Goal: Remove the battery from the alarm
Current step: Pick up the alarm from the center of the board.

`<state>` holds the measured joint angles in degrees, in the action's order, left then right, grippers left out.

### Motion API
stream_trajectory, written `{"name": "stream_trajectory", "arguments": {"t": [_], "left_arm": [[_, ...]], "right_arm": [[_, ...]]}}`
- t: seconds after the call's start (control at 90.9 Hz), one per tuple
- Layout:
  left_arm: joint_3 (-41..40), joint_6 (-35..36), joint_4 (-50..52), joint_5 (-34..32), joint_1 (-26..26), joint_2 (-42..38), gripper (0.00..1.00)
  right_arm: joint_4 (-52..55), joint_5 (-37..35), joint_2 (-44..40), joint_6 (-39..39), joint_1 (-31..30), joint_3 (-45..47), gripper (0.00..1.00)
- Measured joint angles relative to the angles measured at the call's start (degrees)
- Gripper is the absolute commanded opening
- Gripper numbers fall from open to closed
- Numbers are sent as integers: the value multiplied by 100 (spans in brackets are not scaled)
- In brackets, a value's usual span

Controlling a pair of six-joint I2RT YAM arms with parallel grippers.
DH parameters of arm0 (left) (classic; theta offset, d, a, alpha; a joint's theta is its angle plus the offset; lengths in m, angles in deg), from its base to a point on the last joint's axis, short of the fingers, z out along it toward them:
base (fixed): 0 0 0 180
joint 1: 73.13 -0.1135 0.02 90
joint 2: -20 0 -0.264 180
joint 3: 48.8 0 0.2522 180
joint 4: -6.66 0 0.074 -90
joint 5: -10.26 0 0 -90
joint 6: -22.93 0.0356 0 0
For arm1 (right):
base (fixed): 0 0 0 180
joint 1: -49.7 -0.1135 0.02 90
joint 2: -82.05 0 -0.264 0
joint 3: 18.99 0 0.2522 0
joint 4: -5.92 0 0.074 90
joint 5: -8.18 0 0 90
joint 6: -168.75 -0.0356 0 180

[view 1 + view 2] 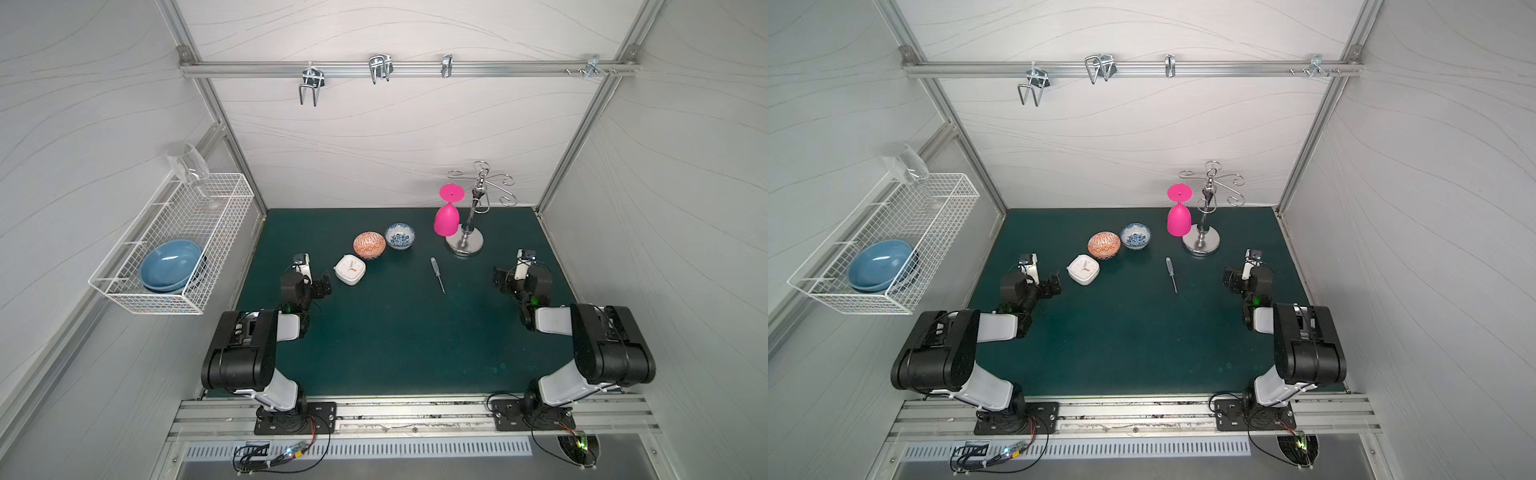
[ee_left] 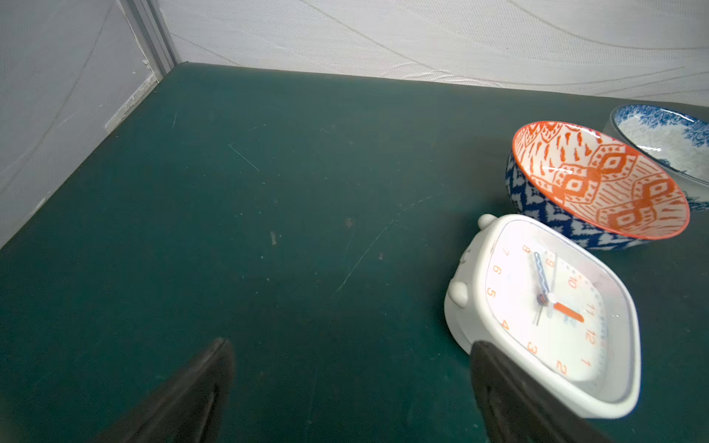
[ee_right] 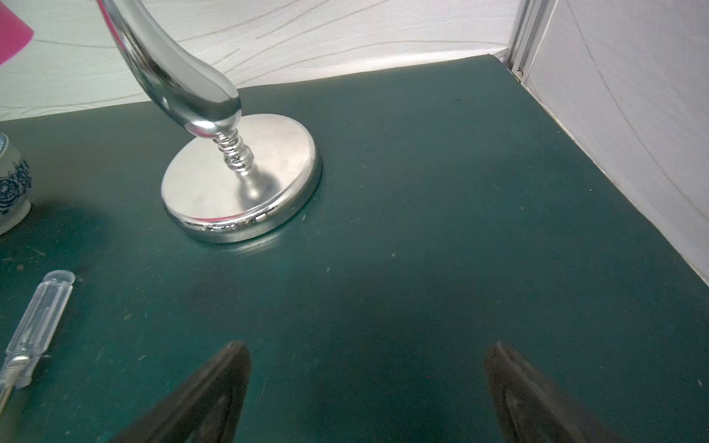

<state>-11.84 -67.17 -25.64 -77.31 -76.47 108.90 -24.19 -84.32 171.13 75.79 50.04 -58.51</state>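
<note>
The alarm (image 1: 350,269) is lying dial-up on the green bench (image 1: 395,340), towards the left and back, just beside the orange patterned bowl (image 1: 369,245); I cannot tell whether the two are touching. Its back is facing the bench, out of sight. The left end effector (image 2: 349,343) is hovering low with its jaws spread wide and gripping nothing, one finger (image 2: 495,383) sitting just beside the alarm's edge. The right end effector (image 3: 368,345) is likewise gaping wide and holding nothing, over bare bench near the metal stand (image 3: 241,180). A clear-handled screwdriver (image 1: 437,274) is lying between the two arms. A blue-and-white bowl (image 1: 400,235) is sitting just beside the orange one, and a pink glass (image 1: 447,216) is hanging upside down from the stand.
</note>
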Motion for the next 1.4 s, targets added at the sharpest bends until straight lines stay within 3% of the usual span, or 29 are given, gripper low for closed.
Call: {"name": "stream_trajectory", "arguments": {"t": [0.539,0.66,0.77,0.902,1.079,1.222,1.398], "left_arm": [[0,-24,31,-52,0,-33,100],[24,-271,1021,-291,9,-883,100],[332,-1034,2103,-382,13,-2006,100],[1058,-2070,3108,-22,13,-2625,100],[1285,-3303,3613,1202,-61,-2323,100],[1231,-4168,3589,2216,-236,-1412,100],[1067,-5034,2911,2955,-420,-448,100]], "right_arm": [[90,251,-72,-90,223,2,99],[1185,216,-765,-382,313,-133,99],[2205,271,-1561,-815,232,-601,99],[3355,308,-2317,-1283,-645,-1349,99],[4179,444,-2474,-2179,-2323,-1858,99],[4308,588,-1602,-3036,-3377,-2096,91],[4325,737,22,-3757,-4111,-2944,83]]}}
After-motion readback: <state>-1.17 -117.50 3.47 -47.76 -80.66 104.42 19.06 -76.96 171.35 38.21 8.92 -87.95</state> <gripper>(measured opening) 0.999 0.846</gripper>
